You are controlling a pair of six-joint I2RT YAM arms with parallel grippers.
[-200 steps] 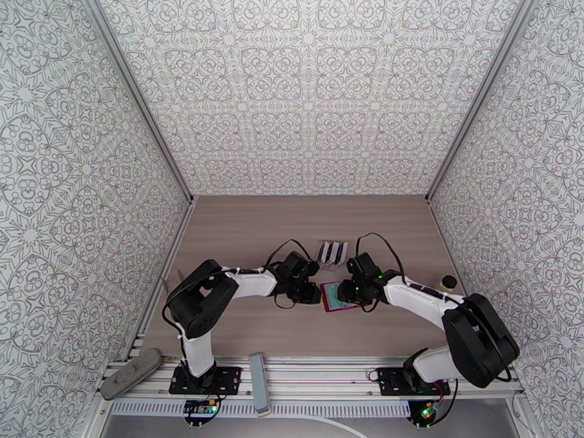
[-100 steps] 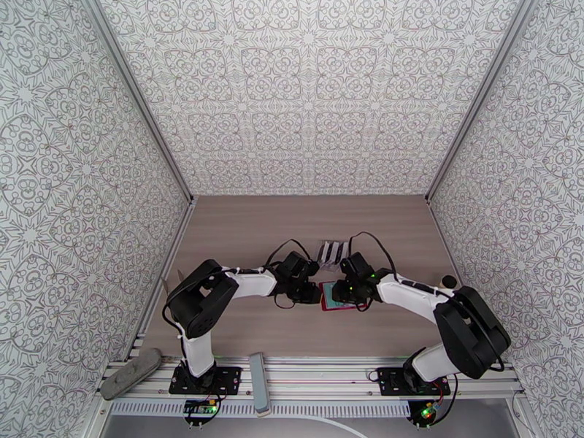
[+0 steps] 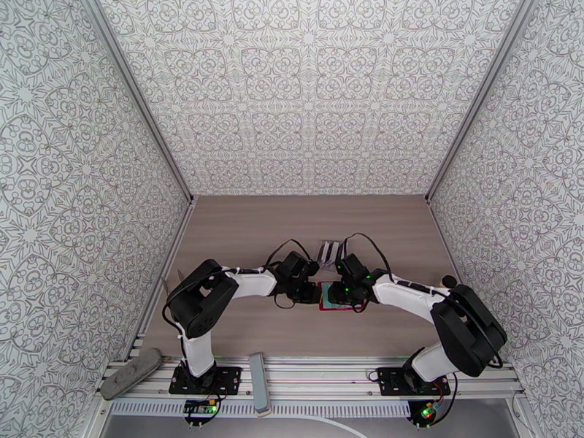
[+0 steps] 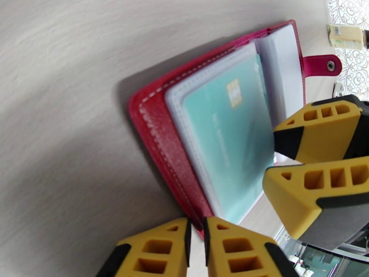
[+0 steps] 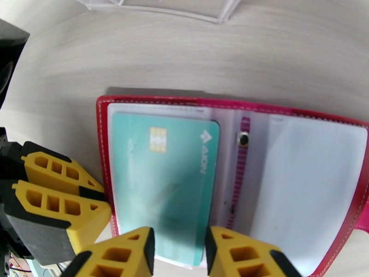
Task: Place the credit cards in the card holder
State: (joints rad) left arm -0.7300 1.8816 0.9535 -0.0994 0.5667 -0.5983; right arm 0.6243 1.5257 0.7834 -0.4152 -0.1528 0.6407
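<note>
The card holder (image 3: 343,309) is a red wallet lying open on the table, pale clear pockets up (image 5: 313,181), snap tab to one side (image 4: 157,135). A teal credit card (image 3: 333,296) sits in its left pocket, chip up (image 5: 161,181) (image 4: 226,148). My left gripper (image 3: 312,292) is shut on the wallet's red outer edge (image 4: 197,248) (image 5: 99,201). My right gripper (image 3: 342,292) hovers over the card's near end, jaws apart, pinching nothing (image 5: 180,255) (image 4: 272,158).
A clear slotted stand (image 3: 332,251) with dark pieces in it stands just behind the wallet (image 5: 161,5). A small cream bottle (image 3: 447,281) is at the right (image 4: 346,37). A grey bar (image 3: 258,381) and a grey oblong (image 3: 131,372) lie on the front rail.
My right arm has slid left over the wallet and its jaws have widened a little. The left arm and the wallet have stayed put.
</note>
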